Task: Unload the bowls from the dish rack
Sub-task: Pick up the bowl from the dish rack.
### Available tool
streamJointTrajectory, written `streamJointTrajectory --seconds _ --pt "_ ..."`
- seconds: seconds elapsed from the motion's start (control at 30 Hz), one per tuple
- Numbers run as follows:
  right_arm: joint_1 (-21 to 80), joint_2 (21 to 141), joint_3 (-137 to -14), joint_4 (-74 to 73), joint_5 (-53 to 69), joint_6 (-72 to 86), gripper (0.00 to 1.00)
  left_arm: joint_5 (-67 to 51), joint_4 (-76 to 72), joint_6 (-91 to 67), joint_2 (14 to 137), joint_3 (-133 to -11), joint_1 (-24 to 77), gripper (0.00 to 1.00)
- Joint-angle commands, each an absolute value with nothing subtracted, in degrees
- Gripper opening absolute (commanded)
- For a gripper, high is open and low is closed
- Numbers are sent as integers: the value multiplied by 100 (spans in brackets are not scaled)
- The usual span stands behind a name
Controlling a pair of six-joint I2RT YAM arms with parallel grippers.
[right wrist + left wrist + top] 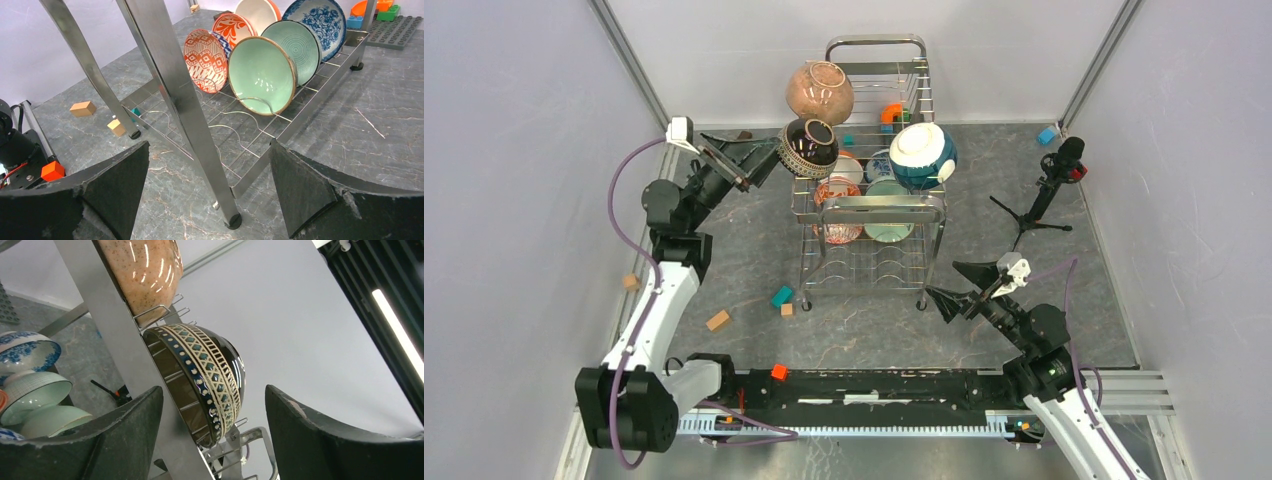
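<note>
The dish rack [871, 205] stands mid-table. On its upper tier are a pink-brown speckled bowl [819, 92], a dark patterned bowl [809, 147] and a teal-and-white bowl [922, 155]. My left gripper [774, 160] is open at the dark bowl's left side. In the left wrist view that bowl [205, 372] and a rack bar [125, 360] lie ahead between the spread fingers, untouched. The lower tier holds a red-patterned bowl [205, 60], a pale green bowl [260, 75] and a blue-patterned bowl [320, 20]. My right gripper [210, 144] is open, low near the rack's front leg [200, 130].
A small black tripod with a microphone [1044, 190] stands right of the rack. Loose blocks lie left of the rack: teal [781, 296], wooden [717, 320] and another at the table's left edge [631, 282]. A grey studded plate [395, 30] lies behind the rack.
</note>
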State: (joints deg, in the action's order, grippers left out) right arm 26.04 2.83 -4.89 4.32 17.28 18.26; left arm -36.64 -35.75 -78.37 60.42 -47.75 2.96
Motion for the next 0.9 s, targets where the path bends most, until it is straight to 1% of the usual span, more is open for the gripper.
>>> streamJointTrajectory --seconds 0.0,0.3,0.53,0.7,0.87 --pt "2625 333 -447 746 1651 1891 95 -3992 -4798 -8755 6327 -4708 281 79" --pt "2626 327 -410 760 1646 1908 95 -4050 -5261 -9040 6481 -4680 292 71" --pt "2627 380 -411 790 1650 1919 95 -4103 -6101 -9632 6875 -4570 345 63" --pt "2621 411 -413 799 1644 1931 95 -4131 -6636 -9995 7150 -4562 393 60" --pt "2622 415 -412 813 1652 1925 95 -4119 -6746 -10037 7281 -4605 477 57"
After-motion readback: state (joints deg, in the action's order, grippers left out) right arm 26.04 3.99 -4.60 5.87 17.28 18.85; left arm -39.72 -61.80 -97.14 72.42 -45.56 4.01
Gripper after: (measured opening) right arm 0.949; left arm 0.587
